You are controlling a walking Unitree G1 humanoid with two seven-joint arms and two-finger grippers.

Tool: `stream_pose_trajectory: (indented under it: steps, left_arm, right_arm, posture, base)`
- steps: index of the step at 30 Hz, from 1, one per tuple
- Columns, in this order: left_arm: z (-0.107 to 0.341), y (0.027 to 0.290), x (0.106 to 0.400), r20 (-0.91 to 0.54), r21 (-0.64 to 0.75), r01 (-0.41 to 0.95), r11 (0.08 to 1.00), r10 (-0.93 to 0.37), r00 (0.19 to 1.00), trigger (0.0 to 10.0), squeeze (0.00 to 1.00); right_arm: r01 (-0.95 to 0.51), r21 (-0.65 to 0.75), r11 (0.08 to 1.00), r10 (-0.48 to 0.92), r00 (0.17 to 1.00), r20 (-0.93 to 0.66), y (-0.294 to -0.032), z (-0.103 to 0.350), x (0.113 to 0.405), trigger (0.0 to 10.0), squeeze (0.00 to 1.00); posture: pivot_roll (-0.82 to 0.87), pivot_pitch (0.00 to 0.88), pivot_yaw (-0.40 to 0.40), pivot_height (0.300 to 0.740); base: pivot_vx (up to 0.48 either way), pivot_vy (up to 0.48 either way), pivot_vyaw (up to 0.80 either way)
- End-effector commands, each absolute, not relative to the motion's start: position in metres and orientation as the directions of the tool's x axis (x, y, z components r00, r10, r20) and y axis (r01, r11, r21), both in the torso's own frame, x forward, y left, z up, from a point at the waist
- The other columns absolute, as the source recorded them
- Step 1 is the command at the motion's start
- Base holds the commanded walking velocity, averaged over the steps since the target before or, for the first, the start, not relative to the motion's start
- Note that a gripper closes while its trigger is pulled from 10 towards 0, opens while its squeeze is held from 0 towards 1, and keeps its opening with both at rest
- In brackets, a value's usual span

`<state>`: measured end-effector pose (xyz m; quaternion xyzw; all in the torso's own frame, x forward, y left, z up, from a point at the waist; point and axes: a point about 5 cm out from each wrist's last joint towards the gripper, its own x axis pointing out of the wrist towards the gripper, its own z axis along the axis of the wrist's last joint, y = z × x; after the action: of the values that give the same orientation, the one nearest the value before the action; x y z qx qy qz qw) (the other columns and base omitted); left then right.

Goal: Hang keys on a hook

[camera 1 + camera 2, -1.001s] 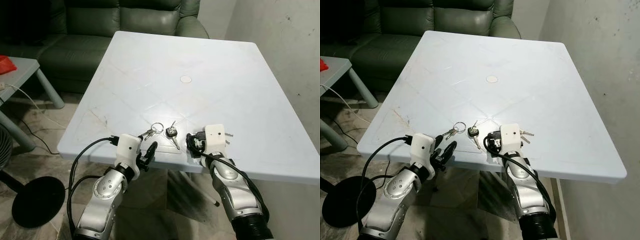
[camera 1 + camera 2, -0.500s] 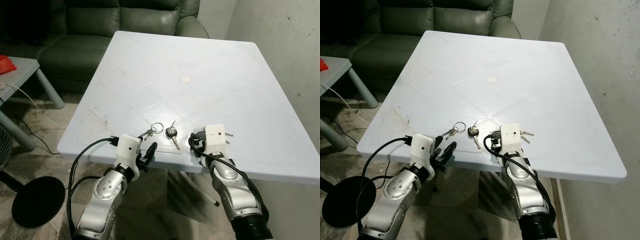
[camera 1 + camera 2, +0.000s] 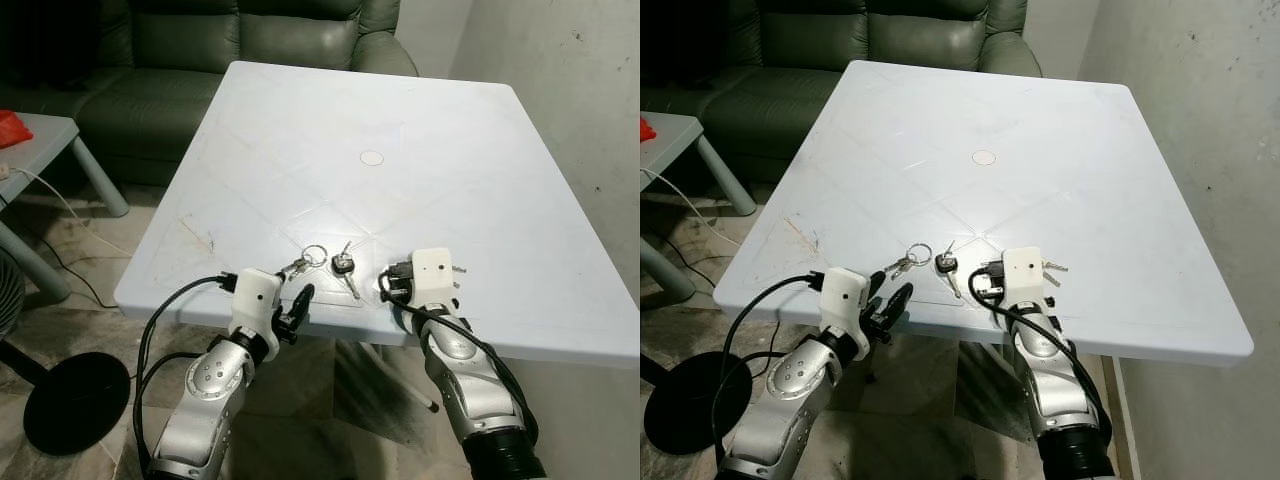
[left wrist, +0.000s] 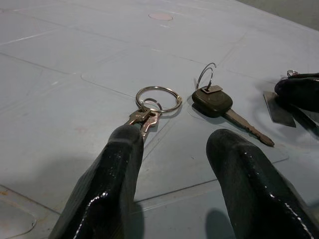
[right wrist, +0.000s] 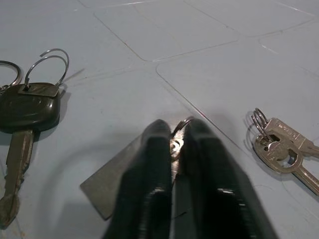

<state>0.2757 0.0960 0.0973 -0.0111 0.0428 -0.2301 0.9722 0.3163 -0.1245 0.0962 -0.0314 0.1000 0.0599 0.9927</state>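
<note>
1. Our right gripper rests low over the near edge of the pale blue plastic counter, its jaws pressed together on a small silver key ring that carries a flat grey tag.
2. Just beside those jaws on one side lies a bunch of brass-coloured keys on a double ring, flat on the counter and apart from the fingers.
3. On the other side of the right jaws lies a black-headed car key with a wire ring, its blade pointing back toward the counter's near edge.
4. Our left gripper hovers at the near edge with its jaws spread wide and holding nothing.
5. Just ahead of the left jaws, near the tip of one finger, lies a round silver ring with two small keys; we cannot tell whether the finger touches the keys.
6. The black-headed car key sits ahead of the gap between the left jaws, beside that ring.
7. A dark green leather sofa stands beyond the counter's far edge.
</note>
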Motion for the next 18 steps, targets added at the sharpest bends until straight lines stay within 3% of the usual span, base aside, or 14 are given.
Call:
stream_pose_trajectory:
  steps: [1, 18]
  left_arm:
    - [0.101, 0.094, 0.275, -0.073, -0.031, 0.451, 0.892, -0.452, 0.889, 10.0, 0.00]
    - [0.109, 0.096, 0.285, -0.041, -0.024, 0.423, 0.906, -0.423, 0.905, 10.0, 0.00]
  right_arm:
    - [-0.119, -0.054, 0.991, 0.108, 0.977, -0.183, -0.126, 0.101, 0.319, 0.0, 0.00]
    - [-0.098, -0.078, 0.992, 0.094, 0.994, -0.060, -0.133, 0.123, 0.324, 0.0, 0.00]
  posture:
    - [-0.02, 0.131, -0.044, 0.740]
    - [-0.02, 0.120, -0.044, 0.740]
  base:
    - [0.000, 0.000, 0.00]
    - [0.000, 0.000, 0.00]
